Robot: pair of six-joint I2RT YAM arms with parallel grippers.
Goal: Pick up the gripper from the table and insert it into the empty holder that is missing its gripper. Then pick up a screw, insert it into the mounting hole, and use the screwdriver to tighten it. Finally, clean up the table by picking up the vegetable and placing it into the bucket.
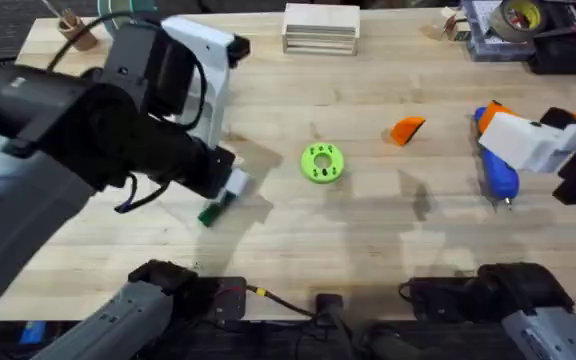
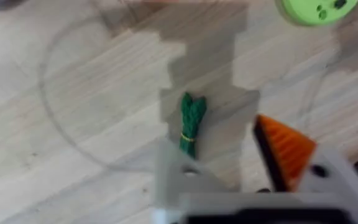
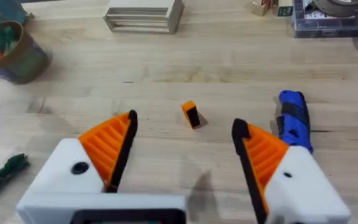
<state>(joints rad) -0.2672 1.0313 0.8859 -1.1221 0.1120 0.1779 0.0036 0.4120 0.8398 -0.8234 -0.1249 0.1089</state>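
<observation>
The small bright orange plastic wedge (image 1: pixel 407 130), the loose fingertip piece, lies on the pale wooden tabletop (image 1: pixel 298 240), right of centre; from the right wrist it shows as a small orange block with a dark face (image 3: pixel 191 114). Between it and the left arm sits a lime-green ring disc (image 1: pixel 322 163). The small dark green toy vegetable (image 2: pixel 191 122), a leafy bundle bound by a thin yellowish band, lies flat just beside the left pincer (image 1: pixel 230 190); from overhead only its end (image 1: pixel 211 213) peeks out under that arm. The blue cylindrical screwdriver (image 3: pixel 293 120) lies near the right pincer (image 3: pixel 185 146), its upper part covered from overhead by that arm's white body, the thin tip poking out below. The small round tin can (image 3: pixel 12 53) with a blue label stands well apart at the far left, toy pieces inside it.

The left arm's dark bulk hides much of the left tabletop from overhead. In the left wrist view one finger is a bare white angular block (image 2: pixel 176 177) without a pad, while the other carries an orange ribbed pad (image 2: pixel 284 149); the jaws stand apart over the vegetable's lower end, grasping nothing. The right pincer is spread wide, both orange pads in place, empty and above the wood.
</observation>
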